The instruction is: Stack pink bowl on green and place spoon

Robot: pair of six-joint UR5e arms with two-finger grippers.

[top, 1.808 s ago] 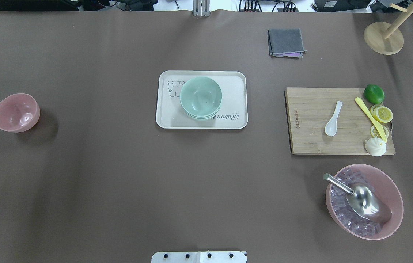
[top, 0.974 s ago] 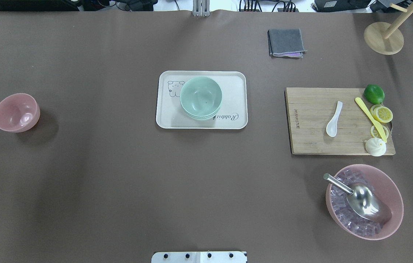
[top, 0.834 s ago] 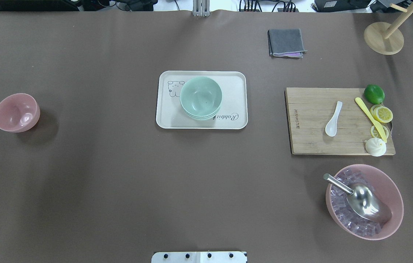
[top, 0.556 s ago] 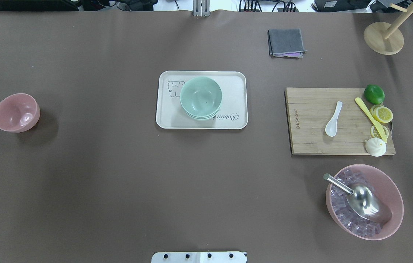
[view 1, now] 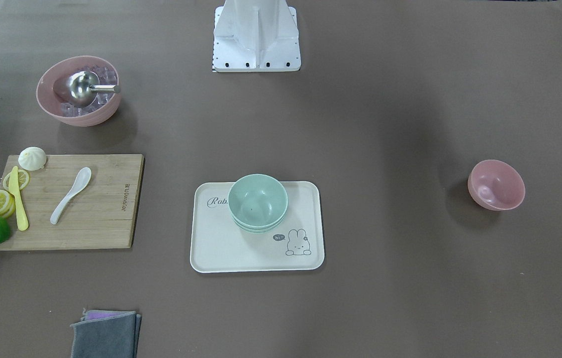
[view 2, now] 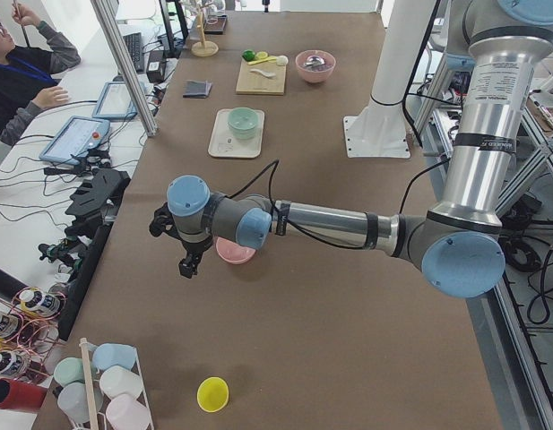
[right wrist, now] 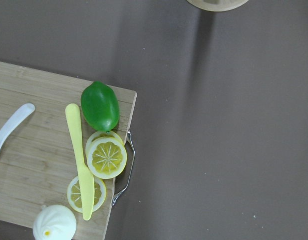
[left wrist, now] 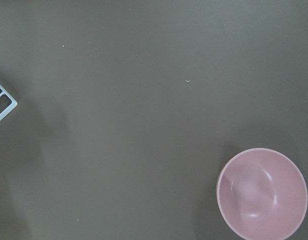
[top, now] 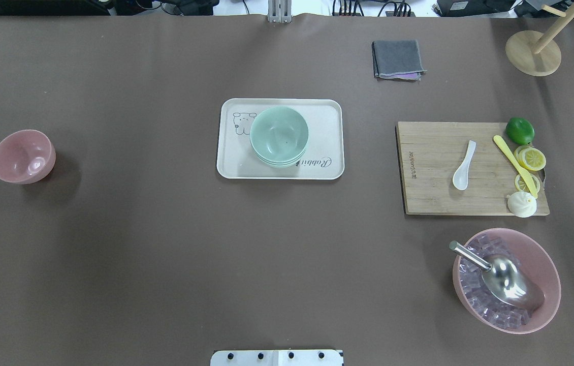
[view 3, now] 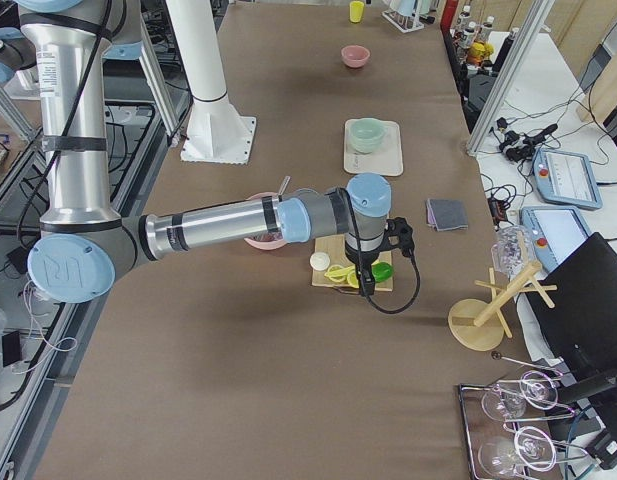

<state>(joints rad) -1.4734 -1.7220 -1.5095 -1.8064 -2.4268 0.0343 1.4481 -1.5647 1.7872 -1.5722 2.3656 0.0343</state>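
A small pink bowl (top: 23,156) stands alone at the table's far left; it also shows in the left wrist view (left wrist: 262,192). Stacked green bowls (top: 279,134) sit on a cream tray (top: 328,112) at mid-table. A white spoon (top: 464,166) lies on a wooden cutting board (top: 432,195) on the right. My left gripper (view 2: 188,264) hangs above the table beside the pink bowl and shows only in the exterior left view; it is open. My right gripper (view 3: 366,290) hovers over the board's lime end and shows only in the exterior right view; it is open.
On the board are a lime (top: 519,130), lemon slices (top: 532,158), a yellow knife (top: 515,165) and a bun (top: 521,204). A large pink bowl (top: 546,254) holds ice cubes and a metal scoop. A grey cloth (top: 397,59) and a wooden stand (top: 533,52) are at the back right.
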